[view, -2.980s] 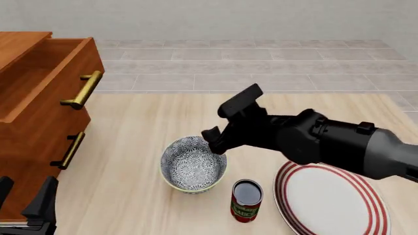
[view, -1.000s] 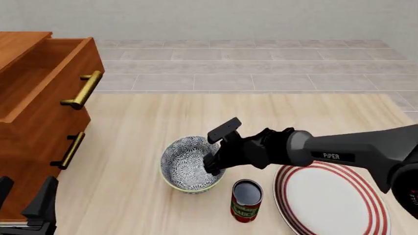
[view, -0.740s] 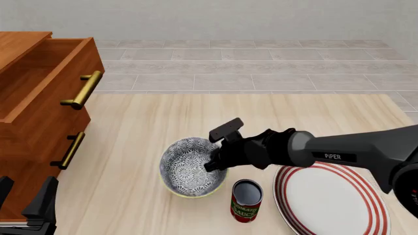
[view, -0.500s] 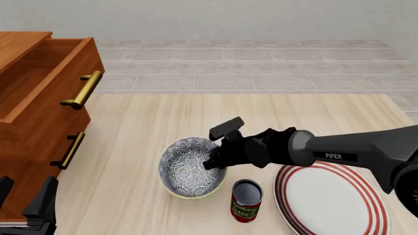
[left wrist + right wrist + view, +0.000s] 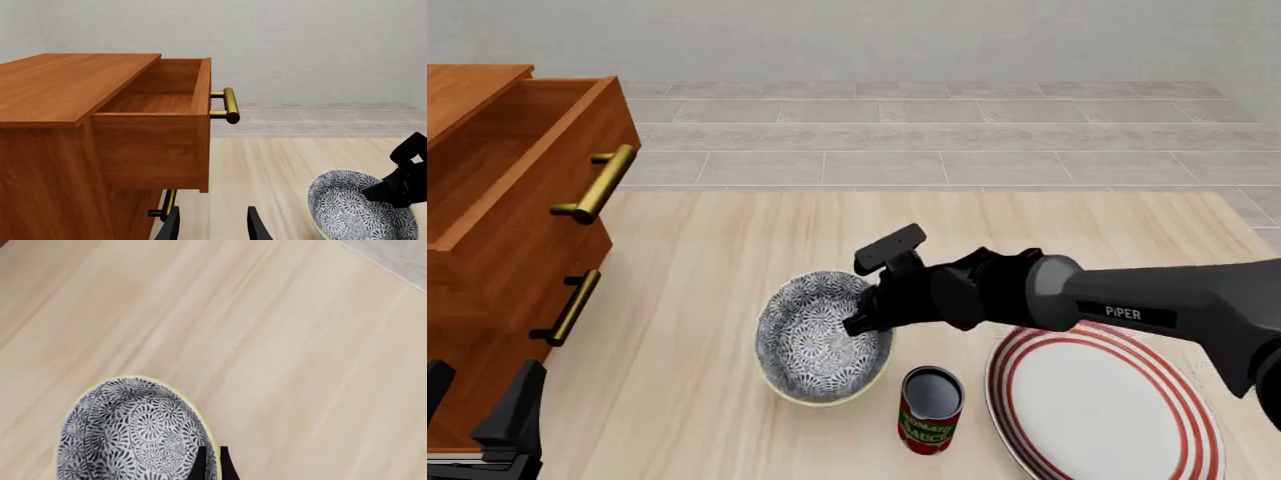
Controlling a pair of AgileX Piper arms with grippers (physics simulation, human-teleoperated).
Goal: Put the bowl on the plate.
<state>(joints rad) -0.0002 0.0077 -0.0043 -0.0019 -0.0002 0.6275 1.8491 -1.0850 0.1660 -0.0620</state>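
My right jaws (image 5: 857,322) pinch the bowl (image 5: 822,340) by its rim — stiff, slick ceramic, so it tilts; left jaws (image 5: 212,225) gape idle.

Simulated home (dresser (image 5: 507,210), tiled floor (image 5: 934,130))

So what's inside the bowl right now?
One finger of the right gripper reaches inside the bowl, pinching its rim; otherwise only its patterned inner wall shows. The part beneath the finger is hidden.

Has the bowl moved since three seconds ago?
Yes. The bowl, pinched at its rim by the right gripper, now looks lifted and tilted, sitting slightly higher against the red can, which stands where it did.
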